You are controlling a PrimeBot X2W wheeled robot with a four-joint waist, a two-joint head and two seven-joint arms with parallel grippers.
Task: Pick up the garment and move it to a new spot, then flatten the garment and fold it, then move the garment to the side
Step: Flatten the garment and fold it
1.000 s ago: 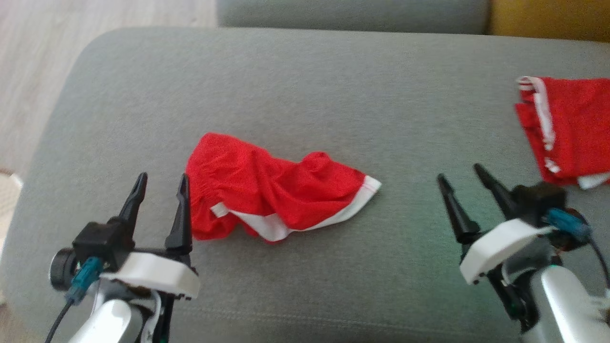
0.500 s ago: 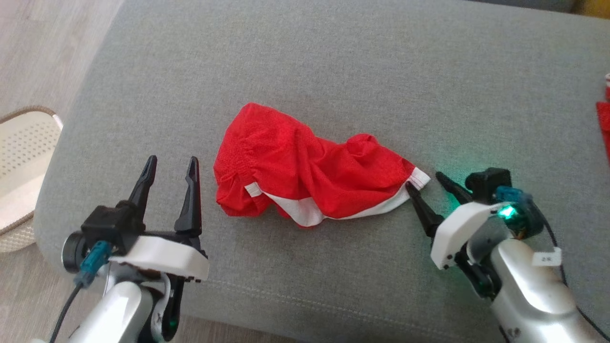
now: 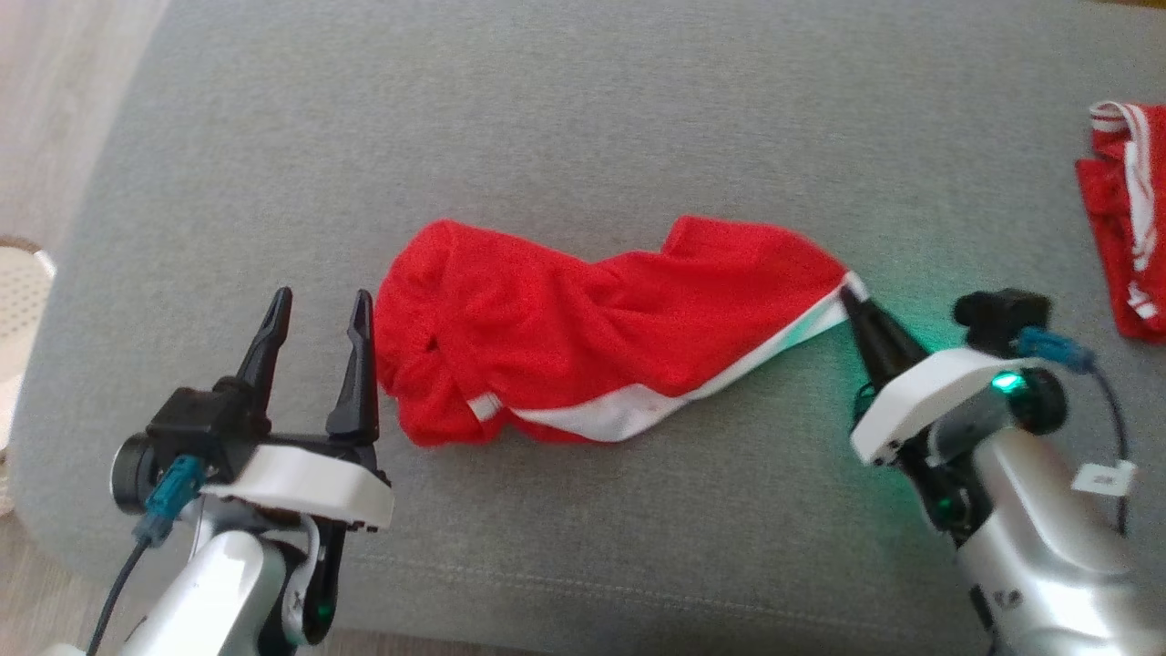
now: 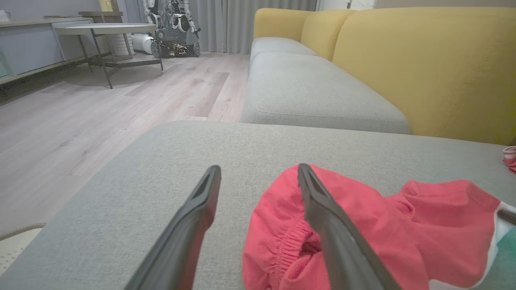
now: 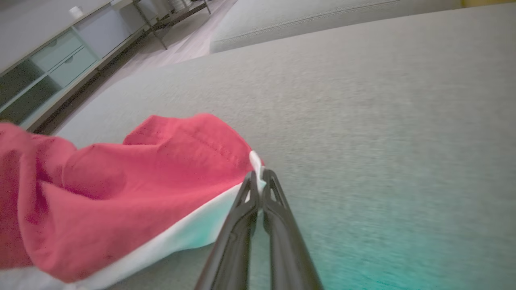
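The garment (image 3: 592, 337), red shorts with white trim, lies crumpled and stretched sideways on the grey sofa seat (image 3: 583, 137). My right gripper (image 3: 854, 296) is shut on the garment's white-trimmed right corner (image 5: 256, 163), the fingers pinched together in the right wrist view. My left gripper (image 3: 321, 305) stands open just left of the garment's elastic waistband end (image 4: 282, 245); its right finger (image 4: 322, 209) lies against the red cloth, with nothing between the fingers.
A second red and white garment (image 3: 1125, 219) lies at the seat's right edge. A pale perforated basket (image 3: 18, 301) sits on the floor to the left. The yellow backrest (image 4: 423, 60) rises behind the seat, and wooden floor (image 4: 100, 104) lies beyond its left edge.
My right gripper has closed on the garment's right corner and drawn it to the right, stretching the cloth out. The camera shifted. The left gripper stays open beside the waistband.
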